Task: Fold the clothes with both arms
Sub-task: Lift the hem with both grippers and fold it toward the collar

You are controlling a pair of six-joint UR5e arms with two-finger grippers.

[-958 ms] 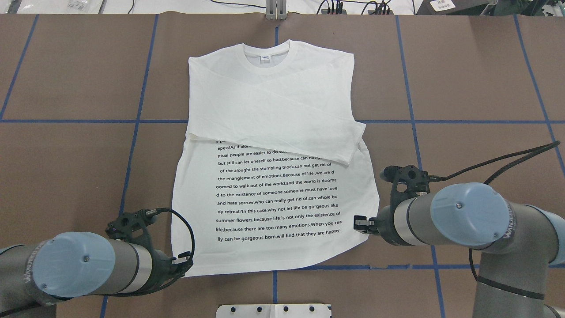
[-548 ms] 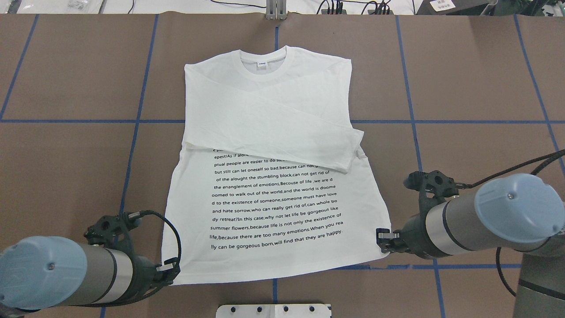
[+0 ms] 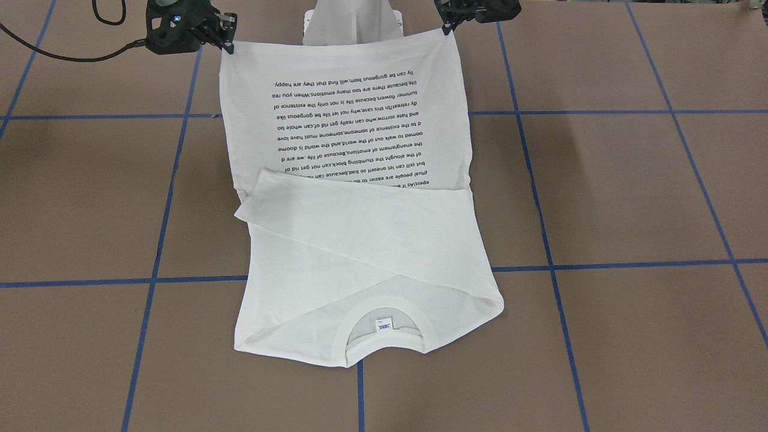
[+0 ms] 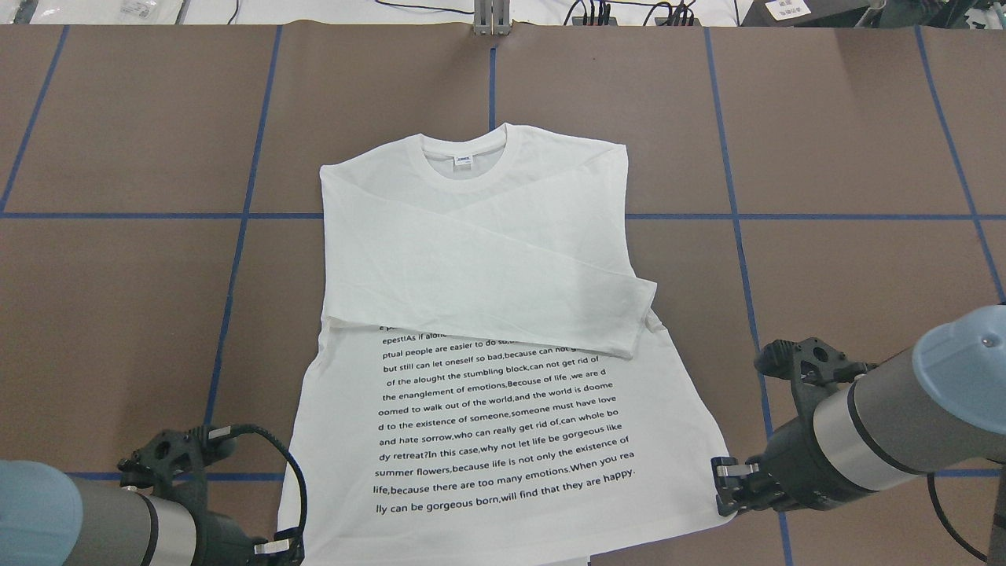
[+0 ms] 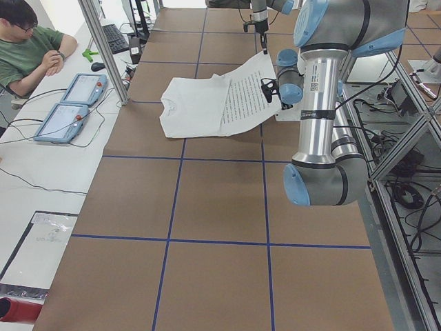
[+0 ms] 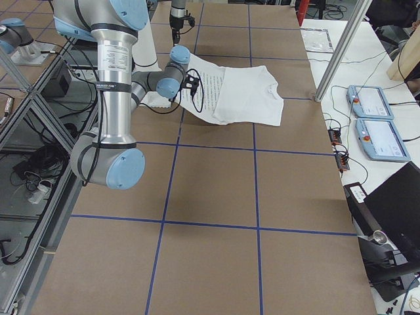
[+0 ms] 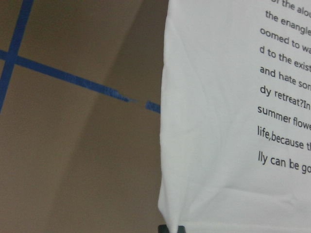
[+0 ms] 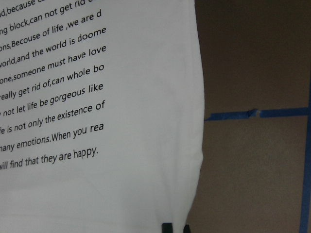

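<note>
The white long-sleeved T-shirt (image 4: 471, 259) lies front up on the brown table, collar (image 4: 464, 157) at the far end and both sleeves folded across the chest. Black text lines (image 4: 495, 440) cover its lower half. My left gripper (image 4: 283, 546) is shut on the hem's left corner, and in the front-facing view it (image 3: 447, 27) holds that corner raised. My right gripper (image 4: 723, 483) is shut on the right hem corner (image 3: 227, 45). The hem hangs taut between them. Each wrist view shows cloth (image 7: 218, 145) (image 8: 121, 184) pinched at the bottom edge.
Blue tape lines (image 4: 236, 236) grid the brown table (image 4: 118, 314). The white pedestal base (image 3: 351, 21) sits just behind the lifted hem. A seated person (image 5: 27, 48) and two tablet pendants (image 5: 69, 103) are at a white side bench beyond the table's far edge.
Both grippers have drawn back toward the robot's base, spreading slightly apart. The shirt has slid with them across the table, its collar now nearer the centre.
</note>
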